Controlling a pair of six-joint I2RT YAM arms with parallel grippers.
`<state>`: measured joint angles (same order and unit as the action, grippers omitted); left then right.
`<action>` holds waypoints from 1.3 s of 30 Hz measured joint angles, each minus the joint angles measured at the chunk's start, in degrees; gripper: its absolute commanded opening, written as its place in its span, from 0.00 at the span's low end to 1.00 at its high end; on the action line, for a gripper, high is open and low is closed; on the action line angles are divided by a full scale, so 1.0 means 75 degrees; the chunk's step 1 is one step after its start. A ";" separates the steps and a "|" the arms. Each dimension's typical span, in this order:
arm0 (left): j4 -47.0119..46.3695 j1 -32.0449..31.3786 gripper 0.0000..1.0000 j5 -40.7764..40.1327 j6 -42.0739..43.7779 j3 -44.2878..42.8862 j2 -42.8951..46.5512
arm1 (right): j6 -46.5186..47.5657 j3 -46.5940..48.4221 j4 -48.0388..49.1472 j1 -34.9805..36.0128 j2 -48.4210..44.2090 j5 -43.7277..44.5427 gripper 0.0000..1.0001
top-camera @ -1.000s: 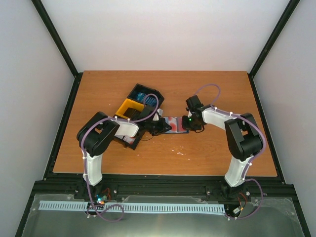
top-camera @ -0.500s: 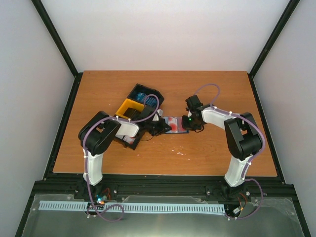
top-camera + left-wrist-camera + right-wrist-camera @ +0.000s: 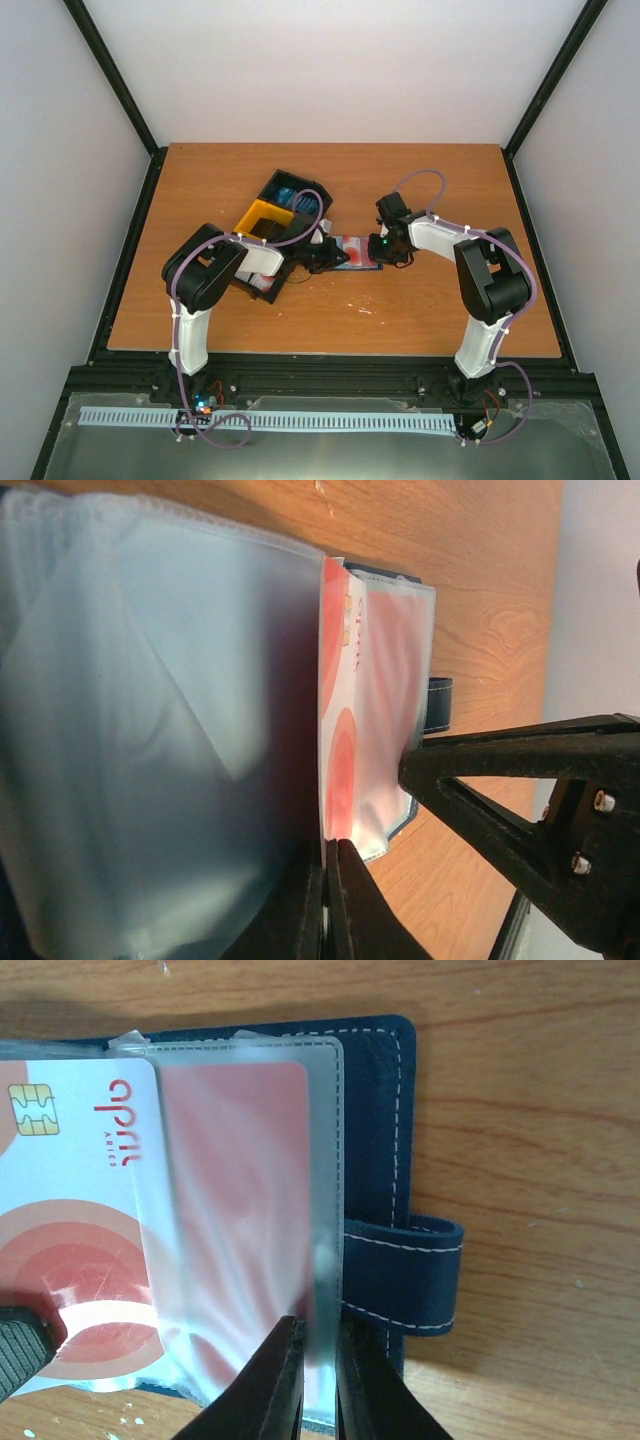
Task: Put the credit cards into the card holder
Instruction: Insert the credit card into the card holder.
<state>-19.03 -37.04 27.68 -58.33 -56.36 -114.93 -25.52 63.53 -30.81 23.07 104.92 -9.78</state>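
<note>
The dark navy card holder lies open on the table between my two grippers. In the right wrist view its stitched cover and a clear sleeve fill the frame. A white credit card with red circles sits partly inside that sleeve. My left gripper is shut on the card's near edge. My right gripper is pinched on the sleeve's outer edge, beside the strap loop. From above, the left gripper and right gripper face each other across the holder.
A black-and-yellow three-compartment tray stands just behind the left arm, with blue cards in its far compartment and a white-and-red card in its near one. Black frame rails run along the table's edges.
The left arm has edged slightly to the right, toward the holder. The right jaws have closed a little tighter on the sleeve. The holder has stayed where it was.
</note>
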 measured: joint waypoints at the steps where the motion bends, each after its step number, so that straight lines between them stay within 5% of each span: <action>1: -0.0017 0.0000 0.01 0.0012 -0.0050 0.0006 0.0000 | 0.0000 0.0000 0.0003 0.0000 0.0000 -0.0003 0.11; 19: -0.0868 -0.0026 0.03 0.0694 -0.1466 0.0137 -0.0335 | -0.0050 -0.0020 0.0055 -0.0009 0.0003 -0.0047 0.10; 32: 0.0656 -0.0157 0.53 0.0291 -0.0831 -0.0425 -0.0029 | -0.0055 -0.0023 0.0166 -0.0009 0.0017 -0.0184 0.10; 39: 0.2693 -0.0233 0.55 -0.0157 -0.0428 -0.1329 0.0111 | -0.0093 -0.0050 0.0242 -0.0009 0.0020 -0.0224 0.10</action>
<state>1.17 -38.79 26.50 -61.54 -66.32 -114.10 -26.22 63.16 -28.99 23.00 105.08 -11.46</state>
